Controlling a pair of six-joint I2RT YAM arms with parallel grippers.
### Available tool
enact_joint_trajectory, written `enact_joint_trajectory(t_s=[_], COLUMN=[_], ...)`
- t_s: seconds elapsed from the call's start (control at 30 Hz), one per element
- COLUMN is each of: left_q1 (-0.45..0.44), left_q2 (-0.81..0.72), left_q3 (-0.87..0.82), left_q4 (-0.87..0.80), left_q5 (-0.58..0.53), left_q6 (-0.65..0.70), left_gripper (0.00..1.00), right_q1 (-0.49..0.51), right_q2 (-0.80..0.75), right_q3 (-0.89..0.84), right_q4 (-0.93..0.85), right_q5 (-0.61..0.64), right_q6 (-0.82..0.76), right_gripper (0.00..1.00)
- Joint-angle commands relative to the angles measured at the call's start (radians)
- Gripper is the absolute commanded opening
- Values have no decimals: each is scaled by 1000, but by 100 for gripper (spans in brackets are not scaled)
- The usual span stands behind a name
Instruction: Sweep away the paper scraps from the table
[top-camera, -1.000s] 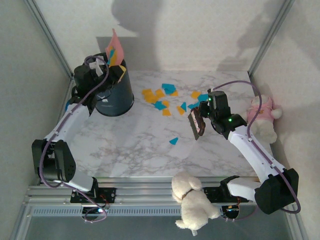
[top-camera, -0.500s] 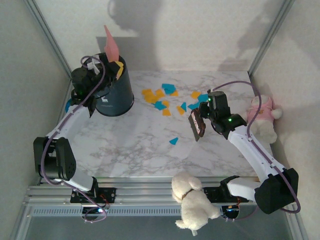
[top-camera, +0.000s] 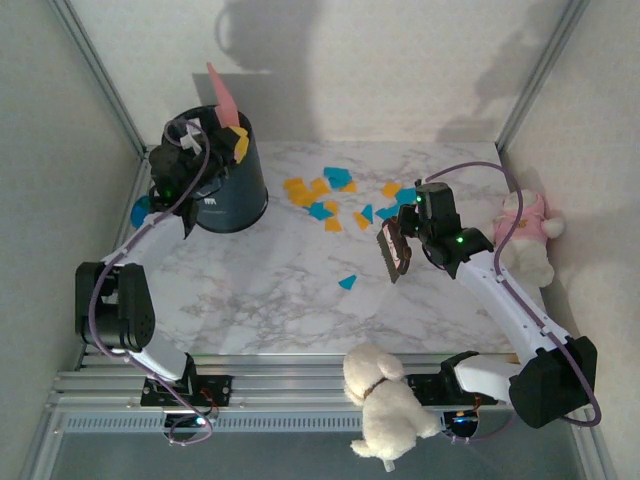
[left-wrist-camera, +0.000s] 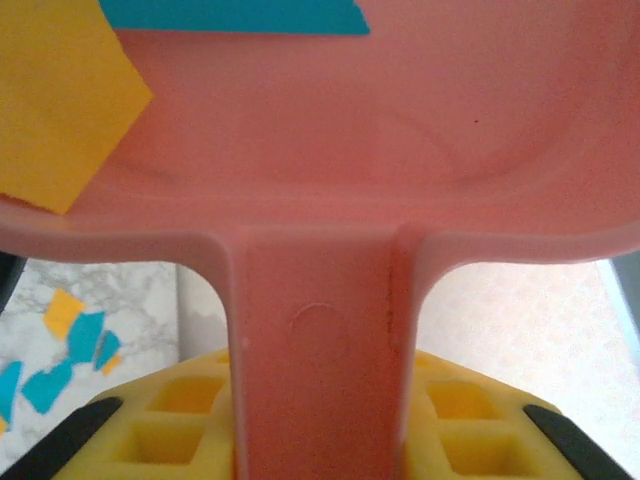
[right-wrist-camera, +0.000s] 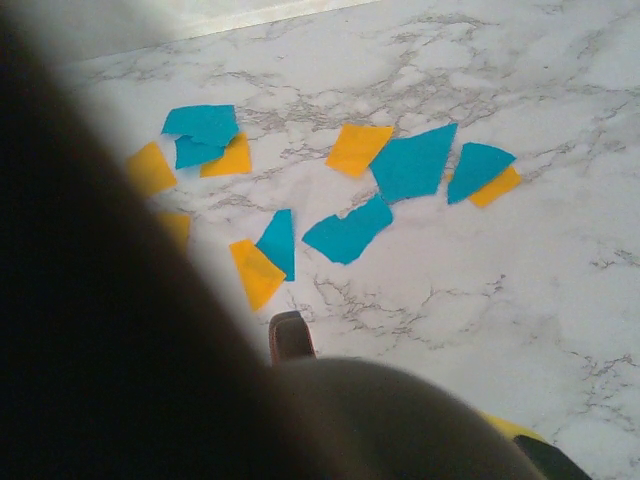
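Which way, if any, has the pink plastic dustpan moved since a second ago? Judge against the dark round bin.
Yes: the dustpan swung edge-on above the bin, tip shifting left.

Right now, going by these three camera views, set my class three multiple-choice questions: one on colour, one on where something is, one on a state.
1. The paper scraps are: A red and green; B orange and teal; C white and black.
2. The pink dustpan is: A flat among the scraps; B leaning on a wall; C tipped up over the dark bin.
3. The right fingers are: A shut on a brush; B open wide; C shut on a scrap.

Answers: 1 B, both colours lie on the table. 2 C, the left fingers clamp its handle at the bin's mouth. 3 A, the brush sits in them in the top view.
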Motion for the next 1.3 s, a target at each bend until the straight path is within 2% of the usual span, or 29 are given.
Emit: enact_joint_trajectory(t_s=[0.0, 0.43, 0.67, 0.87, 0.97, 1.27], left_q1=[12, 14, 14, 14, 14, -2], left_q2=[8, 35, 23, -18, -48, -138], left_q3=[-19, -93, -101, -94, -71, 98], left_q4=[159, 462, 475, 359, 233, -407], left_q5=[-12, -37, -33, -13, 3, -39], left_q6=[-95, -358, -361, -240, -128, 384], left_gripper=[0, 0, 0, 0, 0, 0], right_q1=[-6, -6, -6, -6, -6, -6], right_q2=[-7, -8, -10, -9, -9, -13], right_q3=[6, 1, 0, 1, -2, -17], right_q4=[10, 9, 9, 9, 14, 63], right_q5=[-6, -4, -2, -5, -1, -57], right_q6=[8, 9, 10, 11, 15, 10], right_gripper=[0, 0, 0, 0, 0, 0])
